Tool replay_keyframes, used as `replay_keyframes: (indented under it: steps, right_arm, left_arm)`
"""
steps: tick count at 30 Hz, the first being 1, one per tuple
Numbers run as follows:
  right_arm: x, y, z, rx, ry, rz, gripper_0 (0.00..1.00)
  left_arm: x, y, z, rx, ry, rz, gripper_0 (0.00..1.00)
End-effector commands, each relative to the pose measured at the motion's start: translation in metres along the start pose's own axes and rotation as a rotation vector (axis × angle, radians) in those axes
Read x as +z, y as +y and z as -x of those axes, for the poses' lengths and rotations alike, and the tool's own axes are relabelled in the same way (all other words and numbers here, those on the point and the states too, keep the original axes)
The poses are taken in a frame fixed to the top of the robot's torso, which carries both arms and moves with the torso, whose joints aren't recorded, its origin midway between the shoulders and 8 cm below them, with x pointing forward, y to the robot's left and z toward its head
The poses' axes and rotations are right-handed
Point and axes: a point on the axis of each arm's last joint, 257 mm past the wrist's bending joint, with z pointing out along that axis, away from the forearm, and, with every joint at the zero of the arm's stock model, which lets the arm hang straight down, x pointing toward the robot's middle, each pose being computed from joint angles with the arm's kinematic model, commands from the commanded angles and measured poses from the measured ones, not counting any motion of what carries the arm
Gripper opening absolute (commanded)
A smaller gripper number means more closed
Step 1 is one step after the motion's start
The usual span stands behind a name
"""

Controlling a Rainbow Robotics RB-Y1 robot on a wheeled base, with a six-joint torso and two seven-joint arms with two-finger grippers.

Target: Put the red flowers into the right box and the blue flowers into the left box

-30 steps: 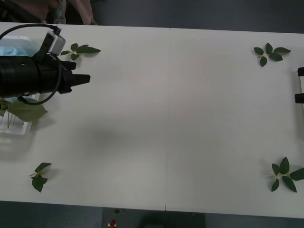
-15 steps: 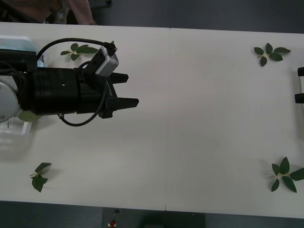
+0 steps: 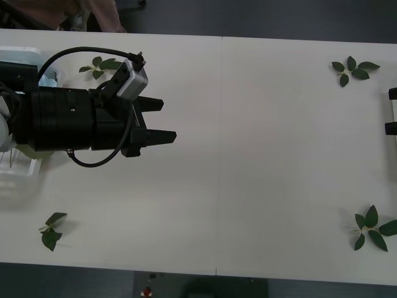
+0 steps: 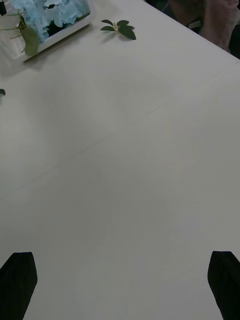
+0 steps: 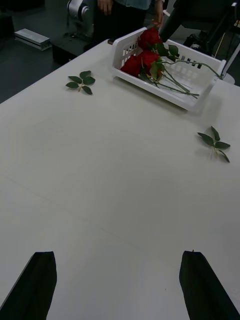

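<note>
Over the left half of the white surface (image 3: pixel 260 155) the left arm reaches out sideways, its black claw (image 3: pixel 158 120) hovering above bare tabletop with the two fingers apart and nothing between them. In the left wrist view the same two black fingertips (image 5: pixel 35 285) sit wide at the corners, confirming the spread.

At the left edge of the surface, partly hidden under the arm, lies the left box (image 3: pixel 18 174), a white translucent bin; the right wrist view shows the blue flowers (image 4: pixel 50 12) resting inside it, pale puffy heads with one large green leaf drooping over the rim.

At the right edge of the surface stands the right box (image 5: pixel 185 97), a white slotted basket, with the red flowers (image 5: pixel 142 57) lying in it, heads gathered at one end and thin green stems running along its length.

The right claw (image 3: pixel 392 112) shows as two dark tips at the right edge of the surface, well apart from everything; its wrist view has the black fingertips (image 4: pixel 17 280) spread wide and holding nothing.

Loose leaf sprigs (image 3: pixel 352 69) lie near each of the four corners of the surface.
</note>
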Motion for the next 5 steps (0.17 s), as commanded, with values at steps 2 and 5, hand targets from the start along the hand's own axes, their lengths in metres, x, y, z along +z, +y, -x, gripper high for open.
replay_keyframes:
  steps: [2,5]
  right_arm:
    - [-0.014,-0.0045,0.0113,-0.064,0.019,-0.02,1.0]
    - [-0.014,-0.0045,0.0113,-0.064,0.019,-0.02,1.0]
  left_arm:
    - [-0.0032,-0.0013,0.0054,-0.026,0.002,-0.002,0.71]
    - [-0.0032,-0.0013,0.0054,-0.026,0.002,-0.002,0.71]
